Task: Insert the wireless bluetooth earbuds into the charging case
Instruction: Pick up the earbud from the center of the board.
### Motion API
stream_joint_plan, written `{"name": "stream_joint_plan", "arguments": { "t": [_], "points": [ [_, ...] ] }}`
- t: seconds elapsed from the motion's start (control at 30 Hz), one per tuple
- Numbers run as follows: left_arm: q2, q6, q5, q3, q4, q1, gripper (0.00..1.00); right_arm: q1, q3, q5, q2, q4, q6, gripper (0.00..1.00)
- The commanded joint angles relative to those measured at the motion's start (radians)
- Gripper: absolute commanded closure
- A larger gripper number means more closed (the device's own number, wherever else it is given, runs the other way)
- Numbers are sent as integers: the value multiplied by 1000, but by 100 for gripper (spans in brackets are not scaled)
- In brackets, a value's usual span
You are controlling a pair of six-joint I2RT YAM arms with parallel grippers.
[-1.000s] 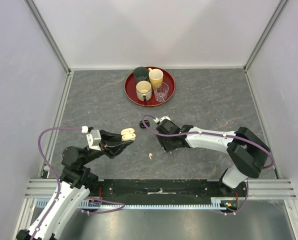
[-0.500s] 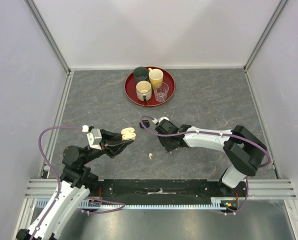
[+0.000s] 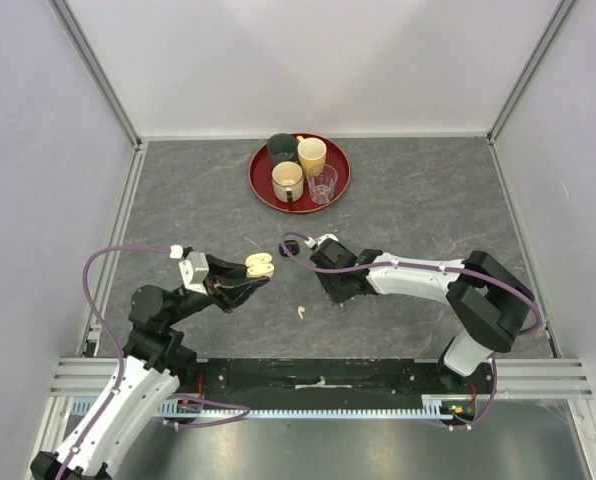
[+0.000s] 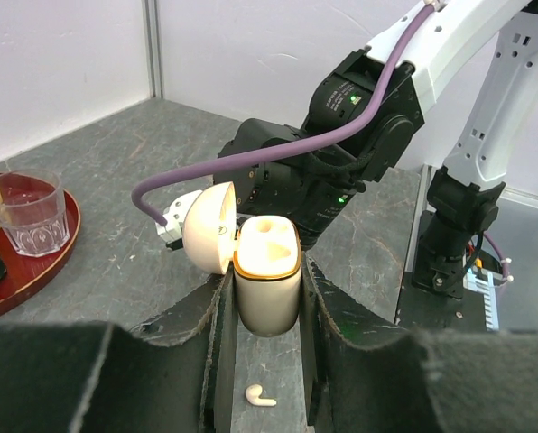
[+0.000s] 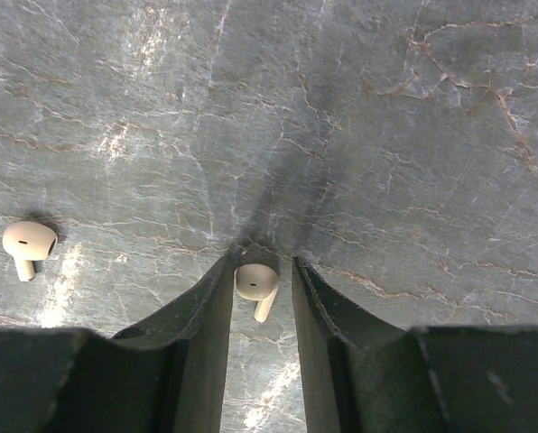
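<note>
My left gripper (image 4: 267, 311) is shut on the cream charging case (image 4: 267, 284), which stands upright above the table with its lid (image 4: 208, 227) swung open to the left. The top view shows the case (image 3: 259, 266) left of the right arm. My right gripper (image 5: 262, 271) points down at the table, straddling a cream-white earbud (image 5: 255, 282). Its left finger touches the bud and a thin gap shows on the right. A second cream-white earbud (image 5: 30, 244) lies loose on the table, also visible as an earbud (image 3: 300, 311) and, under the case, an earbud (image 4: 260, 395).
A red tray (image 3: 259, 186) at the back holds a dark cup (image 3: 281, 147), a yellow cup (image 3: 312, 155), a cream cup (image 3: 287, 180) and a glass (image 3: 322, 184). The right arm's wrist (image 4: 341, 171) is close behind the case. Walls enclose the table on three sides.
The right gripper's jaws have narrowed around the earbud and its wrist has dropped slightly. The left gripper, still holding the case, has moved a little away from the near edge.
</note>
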Motion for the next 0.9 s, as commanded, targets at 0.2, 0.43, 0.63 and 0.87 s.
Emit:
{"name": "stream_joint_plan", "arguments": {
  "t": [0.2,0.43,0.63,0.87],
  "points": [
    [6,10,7,1,55,-3,98,6,-3,10,-8,-4,11,66],
    [-6,4,3,0,49,-3,98,4,-9,87,-15,-10,82,68],
    [-11,4,3,1,43,-3,98,6,-15,98,-11,-9,142,52],
    [-6,6,4,-2,43,-3,98,4,-27,60,-50,-9,73,51]
  ]
}}
